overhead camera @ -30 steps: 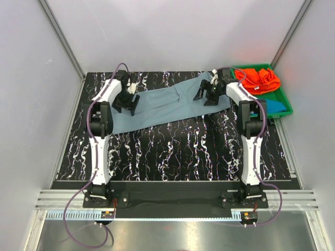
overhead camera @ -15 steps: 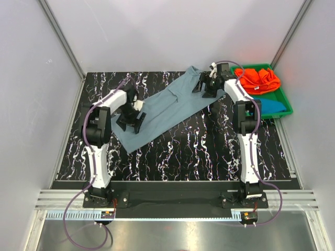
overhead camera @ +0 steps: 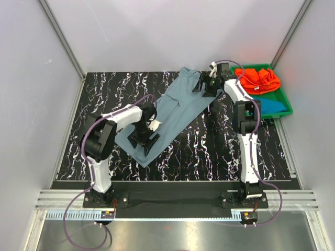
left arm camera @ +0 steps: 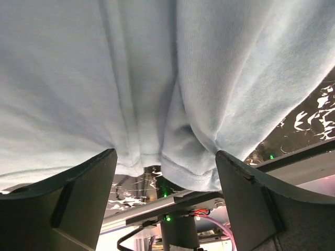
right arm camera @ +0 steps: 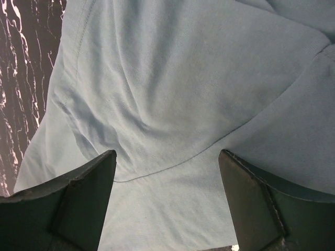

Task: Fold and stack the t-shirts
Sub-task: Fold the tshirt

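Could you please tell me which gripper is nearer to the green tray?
The right. The right gripper sits over the far end of the grey-blue t-shirt, close beside the green tray. The left gripper is over the shirt's near end, much farther away.

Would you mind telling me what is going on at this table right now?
Two arms are working on a grey-blue t-shirt, which lies stretched diagonally across the black marbled table. The left pincer sits over its near end and the right pincer over its far end, both open, neither clamping the cloth. An orange t-shirt and a teal t-shirt lie in the green tray at far right.
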Motion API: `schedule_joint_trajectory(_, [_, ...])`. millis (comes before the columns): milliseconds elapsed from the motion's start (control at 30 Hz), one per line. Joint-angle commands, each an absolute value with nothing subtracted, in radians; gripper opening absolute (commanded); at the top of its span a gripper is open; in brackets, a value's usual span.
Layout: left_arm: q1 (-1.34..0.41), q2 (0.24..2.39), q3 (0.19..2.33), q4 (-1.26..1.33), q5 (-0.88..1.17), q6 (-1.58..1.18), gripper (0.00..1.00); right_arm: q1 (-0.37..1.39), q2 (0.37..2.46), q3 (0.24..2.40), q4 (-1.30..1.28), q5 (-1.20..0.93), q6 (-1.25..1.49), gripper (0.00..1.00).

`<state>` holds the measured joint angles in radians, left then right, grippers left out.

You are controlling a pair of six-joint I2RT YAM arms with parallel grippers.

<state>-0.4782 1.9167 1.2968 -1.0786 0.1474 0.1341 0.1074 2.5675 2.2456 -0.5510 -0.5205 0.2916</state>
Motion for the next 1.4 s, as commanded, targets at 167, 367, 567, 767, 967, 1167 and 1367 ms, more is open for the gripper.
schedule_joint_trajectory(167, [-0.329, 1.959, 1.525, -1.103, 0.084, 0.163, 0.81, 0.092, 2.369, 2.143, -0.563, -0.491, 0.219, 0.88])
schedule_joint_trajectory(367, [-0.252, 2.066, 1.626, -1.097, 0.090, 0.181, 0.80, 0.094, 2.264, 1.994, -0.565, -0.495, 0.244, 0.88])
schedule_joint_trajectory(567, [-0.207, 2.129, 1.643, -1.097, 0.121, 0.172, 0.79, 0.094, 2.266, 1.937, -0.557, -0.486, 0.255, 0.88])
schedule_joint_trajectory(767, [-0.186, 2.146, 1.620, -1.094, 0.133, 0.181, 0.79, 0.094, 2.339, 1.977, -0.551, -0.466, 0.271, 0.88])
schedule_joint_trajectory(967, [-0.184, 2.152, 1.602, -1.115, 0.161, 0.175, 0.78, 0.094, 2.414, 2.057, -0.542, -0.483, 0.302, 0.88])
schedule_joint_trajectory(1167, [-0.206, 2.109, 1.514, -1.103, 0.195, 0.158, 0.77, 0.092, 2.479, 2.118, -0.532, -0.503, 0.324, 0.88])
schedule_joint_trajectory(1367, [-0.255, 2.065, 1.382, -1.072, 0.210, 0.140, 0.77, 0.094, 2.526, 2.177, -0.531, -0.518, 0.333, 0.88])
